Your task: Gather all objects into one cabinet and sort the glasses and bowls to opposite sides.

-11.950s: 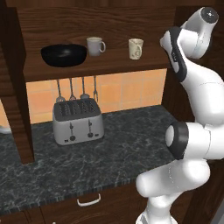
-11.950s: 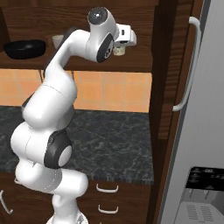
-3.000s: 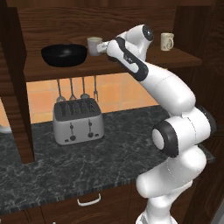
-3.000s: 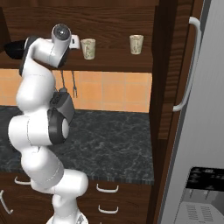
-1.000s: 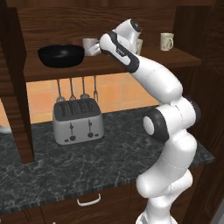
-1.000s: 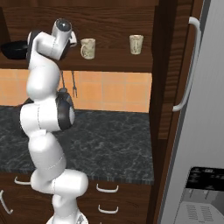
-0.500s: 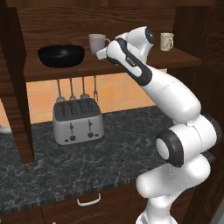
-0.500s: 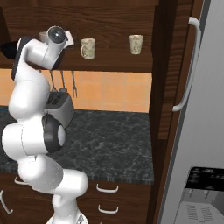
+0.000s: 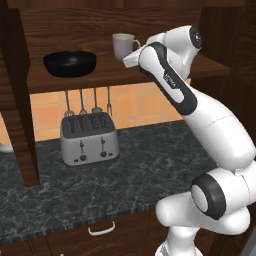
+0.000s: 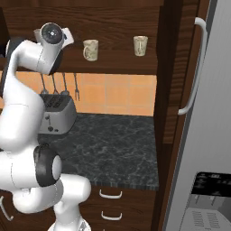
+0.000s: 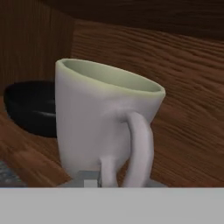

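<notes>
A dark marbled worktop (image 9: 150, 165) runs along a wall of orange-tan tiles (image 9: 135, 107). On it, toward the left, stands a silver four-slot toaster (image 9: 89, 139), and above that a row of utensils (image 9: 85, 102) hangs against the tiles. Below the worktop sit dark wood drawers with small white handles (image 10: 110, 195). To the right rises a tall pale grey appliance (image 10: 207, 135) — a long white curved handle (image 10: 195, 67) beside it. The lighting is even and soft.
</notes>
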Robot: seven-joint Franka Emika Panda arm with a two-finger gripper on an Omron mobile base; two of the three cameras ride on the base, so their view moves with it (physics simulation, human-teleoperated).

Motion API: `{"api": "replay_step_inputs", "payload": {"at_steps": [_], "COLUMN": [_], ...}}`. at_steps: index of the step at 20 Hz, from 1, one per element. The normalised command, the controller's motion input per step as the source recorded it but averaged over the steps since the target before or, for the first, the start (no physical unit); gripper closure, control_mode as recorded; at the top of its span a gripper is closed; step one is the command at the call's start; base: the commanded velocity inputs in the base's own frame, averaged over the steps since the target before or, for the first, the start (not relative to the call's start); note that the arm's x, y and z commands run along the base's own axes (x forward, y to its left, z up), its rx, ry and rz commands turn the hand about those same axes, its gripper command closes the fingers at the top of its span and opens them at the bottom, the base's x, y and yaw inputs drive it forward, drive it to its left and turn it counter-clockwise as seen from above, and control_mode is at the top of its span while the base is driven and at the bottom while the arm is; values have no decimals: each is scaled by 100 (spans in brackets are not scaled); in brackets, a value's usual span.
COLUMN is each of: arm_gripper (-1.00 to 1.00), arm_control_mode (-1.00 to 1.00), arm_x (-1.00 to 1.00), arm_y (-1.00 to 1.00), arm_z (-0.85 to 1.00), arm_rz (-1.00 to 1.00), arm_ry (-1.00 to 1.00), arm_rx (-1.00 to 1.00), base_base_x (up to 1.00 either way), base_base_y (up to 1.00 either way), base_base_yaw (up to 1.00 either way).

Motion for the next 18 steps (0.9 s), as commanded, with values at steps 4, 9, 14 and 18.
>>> {"api": "replay_step_inputs", "payload": {"at_steps": [4, 9, 14, 18], "arm_gripper": [100, 100, 100, 100], "arm_control_mode": [-100, -100, -100, -100], "arm_x": [-100, -79, -40, -57], "arm_y": [-17, -40, -74, -53], "arm_z": [-2, -6, -3, 0], "arm_rz": [0, -3, -7, -9], "arm_ry": [-1, -2, 0, 0], "arm_rx": [-2, -1, -3, 0], "base_base_x": [0, 0, 0, 0], "base_base_y": [0, 0, 0, 0], "base_base_yaw": [0, 0, 0, 0]}}
